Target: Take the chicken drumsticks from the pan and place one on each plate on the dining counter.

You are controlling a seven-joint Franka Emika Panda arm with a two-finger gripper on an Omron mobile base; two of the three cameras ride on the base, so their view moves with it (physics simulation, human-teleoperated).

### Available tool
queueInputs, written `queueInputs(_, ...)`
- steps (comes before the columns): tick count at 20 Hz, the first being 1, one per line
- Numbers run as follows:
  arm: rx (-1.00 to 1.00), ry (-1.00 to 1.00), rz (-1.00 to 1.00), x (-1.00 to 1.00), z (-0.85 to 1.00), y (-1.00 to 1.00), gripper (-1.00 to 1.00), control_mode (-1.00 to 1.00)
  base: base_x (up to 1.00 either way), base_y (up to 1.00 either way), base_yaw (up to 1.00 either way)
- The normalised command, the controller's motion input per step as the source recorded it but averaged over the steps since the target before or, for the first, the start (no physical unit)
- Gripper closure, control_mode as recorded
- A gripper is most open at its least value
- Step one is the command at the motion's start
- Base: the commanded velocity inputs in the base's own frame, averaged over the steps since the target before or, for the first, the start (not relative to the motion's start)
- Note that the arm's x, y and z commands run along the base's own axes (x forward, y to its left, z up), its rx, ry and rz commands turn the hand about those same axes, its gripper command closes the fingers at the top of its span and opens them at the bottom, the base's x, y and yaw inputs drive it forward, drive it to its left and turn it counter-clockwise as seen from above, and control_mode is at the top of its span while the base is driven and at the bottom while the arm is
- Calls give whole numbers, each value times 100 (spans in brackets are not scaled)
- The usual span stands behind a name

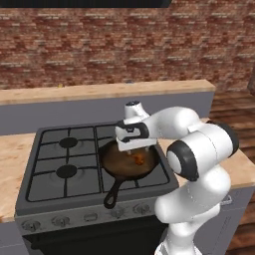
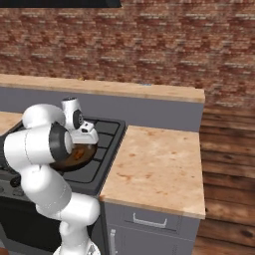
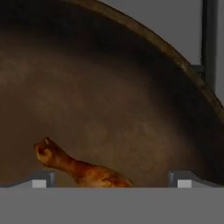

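The black pan (image 1: 115, 162) sits on the front right burner of the stove, its long handle (image 1: 113, 193) pointing toward the front edge. An orange-brown chicken drumstick (image 1: 140, 159) lies in the pan's right half. My gripper (image 1: 135, 151) hangs just above it, open and pointing down into the pan. In the hand view the drumstick (image 3: 78, 168) lies between the two fingertips (image 3: 41, 178), with the pan's brown floor (image 3: 109, 96) behind it. From the right base view, the pan (image 2: 67, 160) and drumstick (image 2: 78, 155) show under the hand (image 2: 82, 141). The dining counter (image 1: 99, 90) runs behind the stove. The plates are out of view.
The gas stove (image 1: 69, 159) has black grates and knobs along its front. A wood-topped worktop (image 2: 154, 164) extends to the right of it, with a grey drawer front below. A brick wall (image 2: 149, 45) stands behind the dining counter (image 2: 124, 88). Wooden floor lies at far right.
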Motion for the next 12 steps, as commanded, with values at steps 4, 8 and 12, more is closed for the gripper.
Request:
queueInputs(4, -9, 0, 0, 0, -43, 37, -100, -100, 0, 0, 0)
queueInputs(8, -2, 0, -2, -9, -35, 10, -100, -100, 0, 0, 0)
queueInputs(12, 0, 0, -5, -24, -39, 0, -100, -100, 0, 0, 0)
